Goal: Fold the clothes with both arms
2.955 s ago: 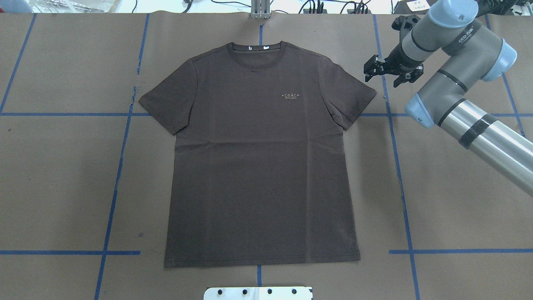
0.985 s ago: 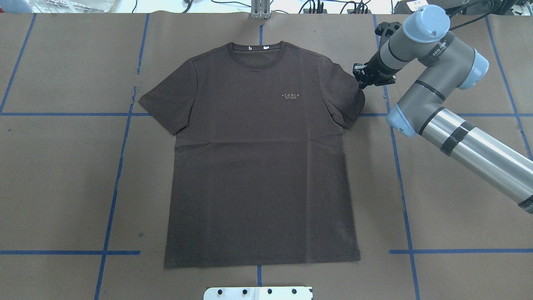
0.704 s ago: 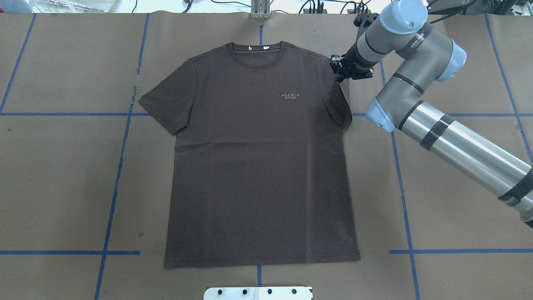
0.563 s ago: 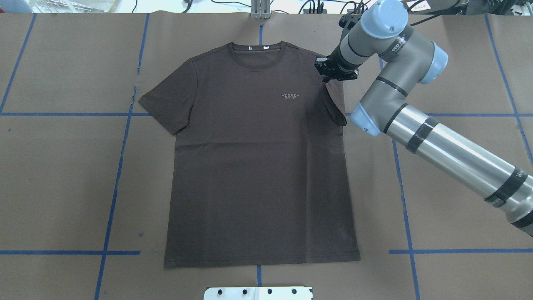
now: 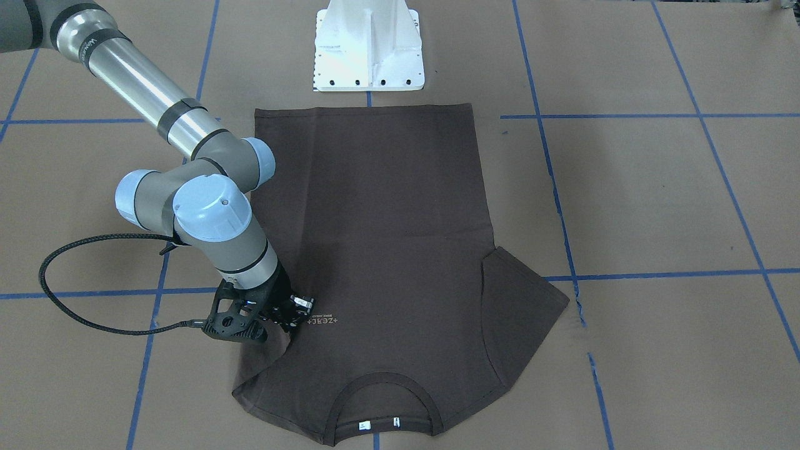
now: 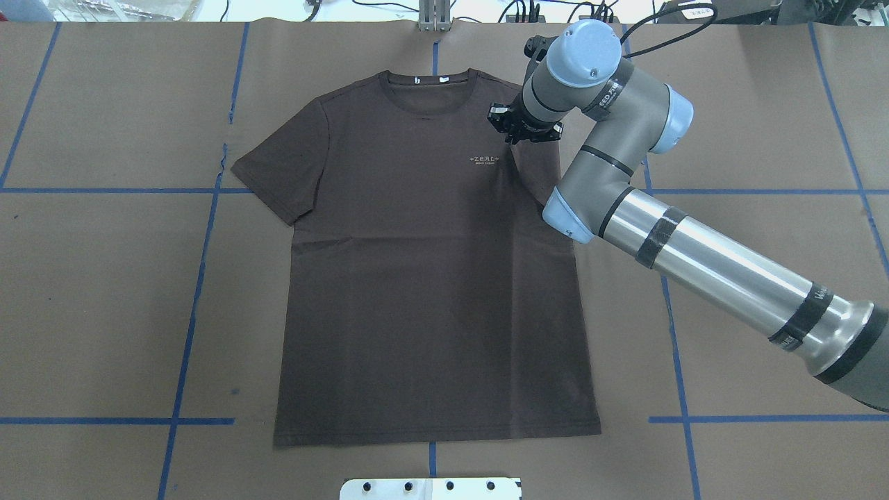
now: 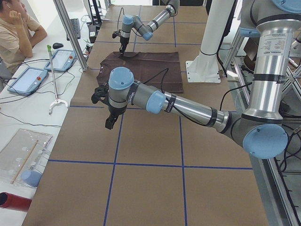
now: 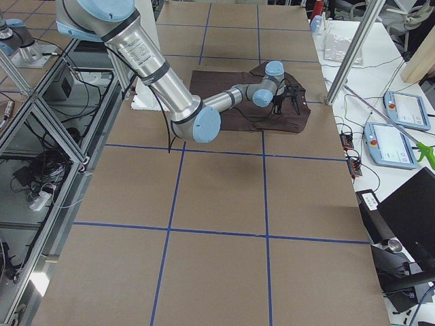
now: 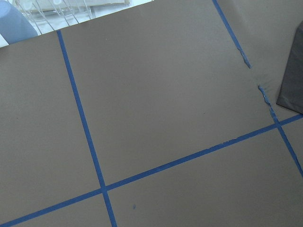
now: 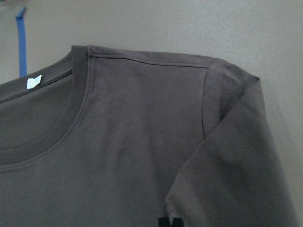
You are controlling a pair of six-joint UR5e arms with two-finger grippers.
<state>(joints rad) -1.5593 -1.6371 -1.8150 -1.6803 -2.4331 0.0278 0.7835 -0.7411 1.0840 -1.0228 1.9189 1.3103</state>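
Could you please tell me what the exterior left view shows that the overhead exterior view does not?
Only the exterior left view shows the left arm, its gripper over the table beside the T-shirt, and a person. Only the overhead view shows the chest lettering and white neck tags. Both show the brown T-shirt with the right arm reaching onto it.

The table is seen covered in brown paper, marked off into squares by blue tape lines. Along the operators' side a white bench is set, two tablets are laid on it, and a metal post is fixed at the table's edge.
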